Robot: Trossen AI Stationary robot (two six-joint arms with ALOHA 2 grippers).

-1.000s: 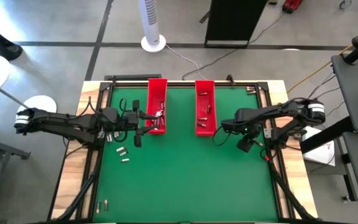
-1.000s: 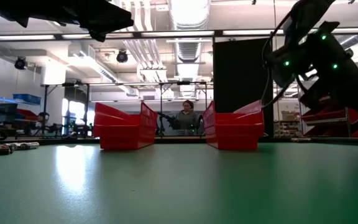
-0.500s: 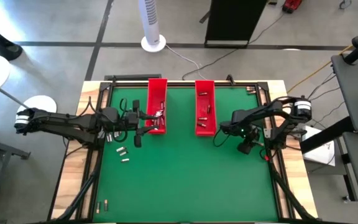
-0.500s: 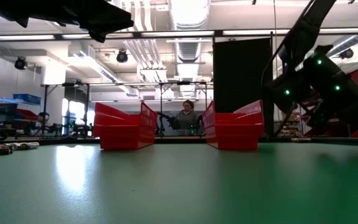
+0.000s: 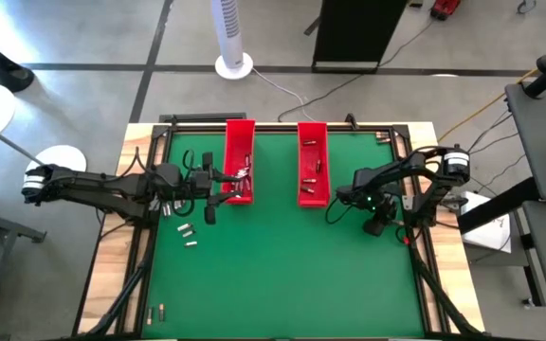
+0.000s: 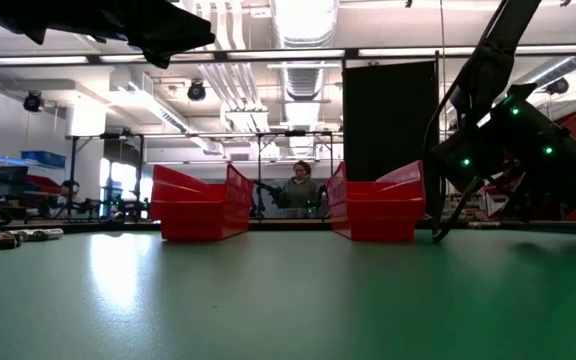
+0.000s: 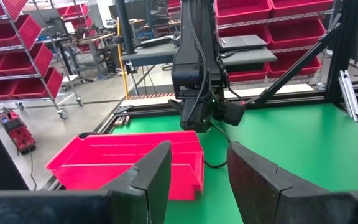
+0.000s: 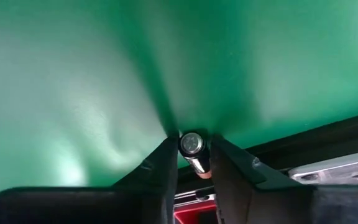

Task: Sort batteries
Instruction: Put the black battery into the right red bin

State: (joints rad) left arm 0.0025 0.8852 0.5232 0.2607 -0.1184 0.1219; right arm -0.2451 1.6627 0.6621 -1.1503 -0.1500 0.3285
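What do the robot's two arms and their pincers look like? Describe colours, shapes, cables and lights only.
Both arms are dark, slim and jointed, each with a white cylindrical joint at its outer end. The left pincer has two broad, dark, angular fingers. The right pincer has matching dark fingers. The right arm carries small green lights and thin black cables looping along it.

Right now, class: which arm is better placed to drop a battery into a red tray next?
Right. Its gripper already holds a battery beside the right tray; the left gripper is open and empty.
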